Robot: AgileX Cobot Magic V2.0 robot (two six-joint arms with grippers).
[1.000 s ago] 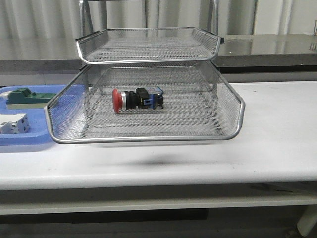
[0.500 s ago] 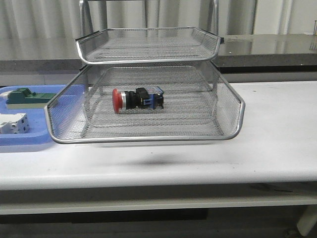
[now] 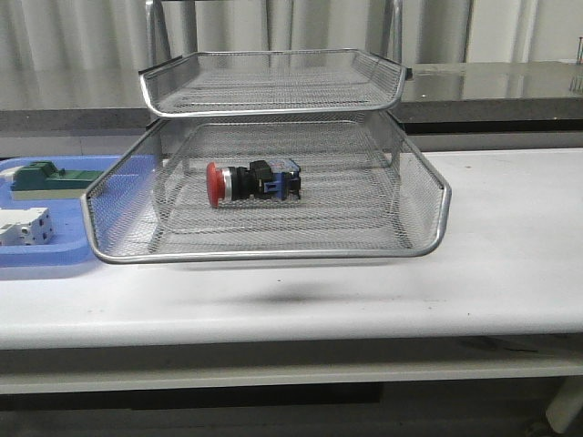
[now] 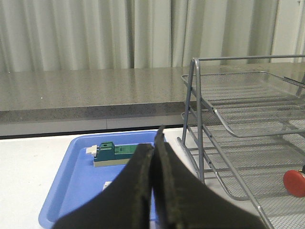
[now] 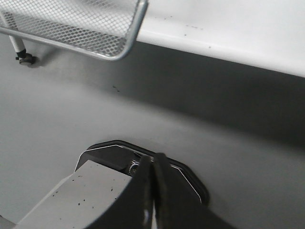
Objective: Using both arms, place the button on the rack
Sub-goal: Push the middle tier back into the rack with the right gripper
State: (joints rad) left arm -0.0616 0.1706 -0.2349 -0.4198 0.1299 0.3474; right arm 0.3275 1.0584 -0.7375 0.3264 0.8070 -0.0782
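The button [image 3: 253,183], red-headed with a black body and blue rear block, lies on its side in the pulled-out lower tray of the silver wire rack [image 3: 428,238]. Its red head [image 4: 294,182] also shows through the mesh in the left wrist view. Neither arm appears in the front view. My left gripper [image 4: 153,143] is shut with nothing in it, held level in front of the blue tray beside the rack [image 4: 196,114]. My right gripper [image 5: 153,160] is shut and empty too, out past the table's front edge, with a corner of the rack's tray [image 5: 128,36] ahead of it.
A flat blue tray [image 3: 36,259] at the table's left holds a green block [image 3: 46,179] and a white boxy breaker [image 3: 23,226]. The rack's lower tray sticks out beyond the upper one. A grey floor and a dark base plate [image 5: 190,183] lie under the right gripper.
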